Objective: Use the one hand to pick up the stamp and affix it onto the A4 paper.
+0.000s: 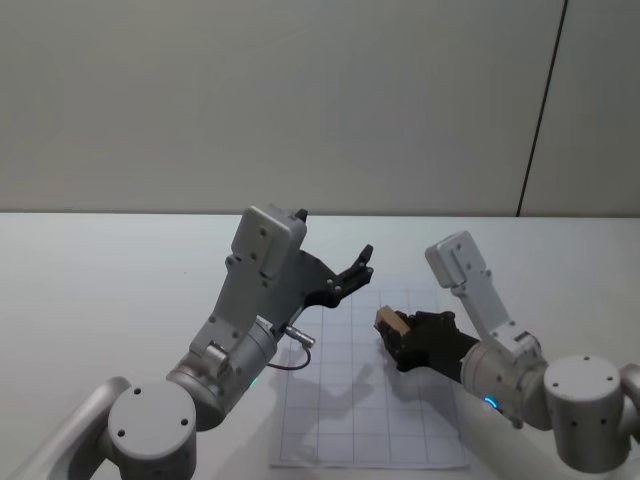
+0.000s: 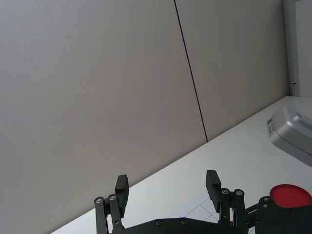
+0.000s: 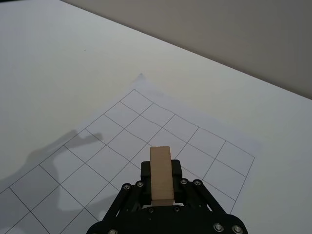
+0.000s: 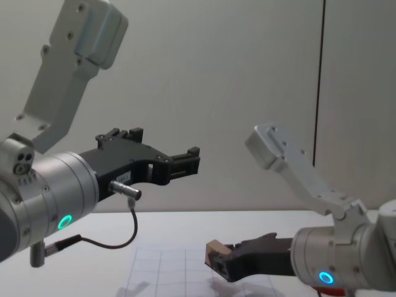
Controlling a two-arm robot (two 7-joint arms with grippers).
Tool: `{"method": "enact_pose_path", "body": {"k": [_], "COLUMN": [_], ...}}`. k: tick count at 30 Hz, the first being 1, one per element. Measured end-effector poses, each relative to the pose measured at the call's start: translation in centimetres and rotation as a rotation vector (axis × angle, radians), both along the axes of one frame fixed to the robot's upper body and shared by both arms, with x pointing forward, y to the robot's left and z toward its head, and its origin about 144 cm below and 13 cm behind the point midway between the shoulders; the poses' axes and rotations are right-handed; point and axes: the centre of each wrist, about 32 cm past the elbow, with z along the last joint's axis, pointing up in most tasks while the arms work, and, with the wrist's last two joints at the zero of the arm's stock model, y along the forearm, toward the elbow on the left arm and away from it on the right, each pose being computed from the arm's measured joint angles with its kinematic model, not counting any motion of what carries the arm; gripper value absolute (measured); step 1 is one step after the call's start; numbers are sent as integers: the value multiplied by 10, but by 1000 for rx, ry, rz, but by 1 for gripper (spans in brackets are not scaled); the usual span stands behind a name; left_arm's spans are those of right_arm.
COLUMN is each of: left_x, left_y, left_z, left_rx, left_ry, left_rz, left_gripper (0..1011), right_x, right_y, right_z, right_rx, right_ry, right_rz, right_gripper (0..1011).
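Grips the stamp [image 3: 161, 175] tight between the fingers of the right tool [image 4: 221, 261], low over the gridded A4 paper [image 3: 122, 131] on the white worktop [image 1: 100, 270]. Farther out, holds the left tool [image 1: 358, 268] raised higher, fingers spread wide, carrying nothing.

The red ink pad [image 2: 291, 196] sits half hidden behind the right tool. One end of the stamp [image 3: 161, 176] is buried inside the right tool [image 3: 161, 168].

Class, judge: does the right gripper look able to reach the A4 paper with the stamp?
Probably yes: the right gripper holds the stamp over bare A4 paper; the left gripper hangs higher, aside.
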Motion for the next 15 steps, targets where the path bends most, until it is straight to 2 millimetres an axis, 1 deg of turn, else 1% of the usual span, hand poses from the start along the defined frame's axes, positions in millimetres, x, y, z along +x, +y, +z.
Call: {"method": "enact_pose_path", "body": {"k": [15], "left_x": [0], "left_y": [0], "left_z": [0], "left_rx": [0], "left_ry": [0], "left_rz": [0], "left_gripper": [1002], "right_x": [5], "right_y": [3], "right_z": [-6], "right_rx": [-23], "right_ry": [12], "right_rz": [3], "right_gripper": [221]}}
